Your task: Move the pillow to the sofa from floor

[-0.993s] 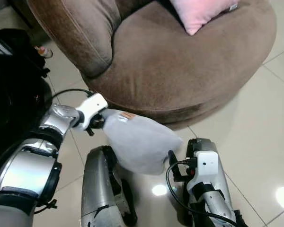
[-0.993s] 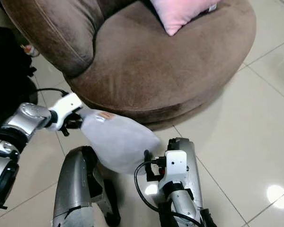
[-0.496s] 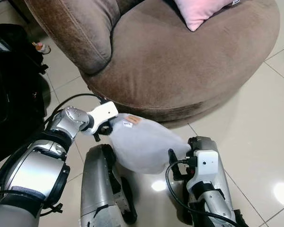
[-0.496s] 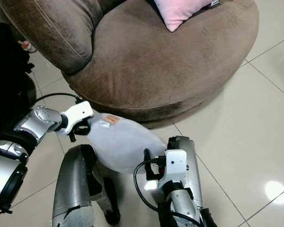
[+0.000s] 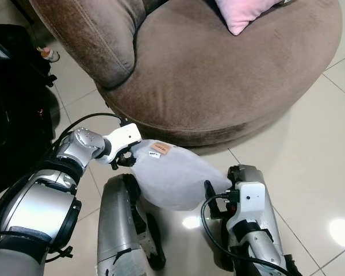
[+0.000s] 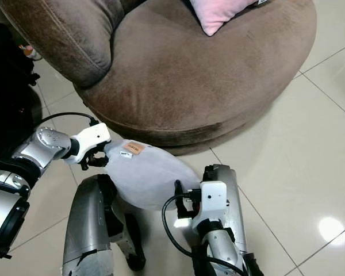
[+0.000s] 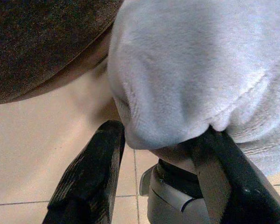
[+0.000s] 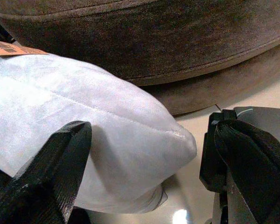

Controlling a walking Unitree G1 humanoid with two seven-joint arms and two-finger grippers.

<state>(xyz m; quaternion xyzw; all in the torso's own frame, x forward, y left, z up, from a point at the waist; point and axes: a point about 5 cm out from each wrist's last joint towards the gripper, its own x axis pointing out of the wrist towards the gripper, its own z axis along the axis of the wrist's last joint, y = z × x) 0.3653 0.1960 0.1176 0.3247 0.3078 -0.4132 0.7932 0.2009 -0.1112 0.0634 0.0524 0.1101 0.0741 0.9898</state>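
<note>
One corner is all that carries the grey pillow (image 5: 172, 181): the left gripper (image 7: 161, 154) has its two black fingers pinched on a bunched fold at the pillow's left end, and the rest droops to the right, just in front of the brown round sofa (image 5: 218, 86) and above the tiled floor (image 5: 310, 149). It hangs over the robot's own legs, near the base of the sofa but not yet on the seat.

Judging by the sag and the soft fleece-like cover, the pillow is light, limp and easily squashed, so weight is no worry; the cloth slipping out of a small pinch is. A deeper bite at the corner seam, near the orange tag (image 5: 160, 148), would likely hold better.

Right gripper (image 8: 144, 154) stands low beside the pillow's free right end, fingers spread wide with that end loose between them; closing there would share the load. A pink pillow (image 5: 244, 12) already lies at the far side of the seat.
</note>
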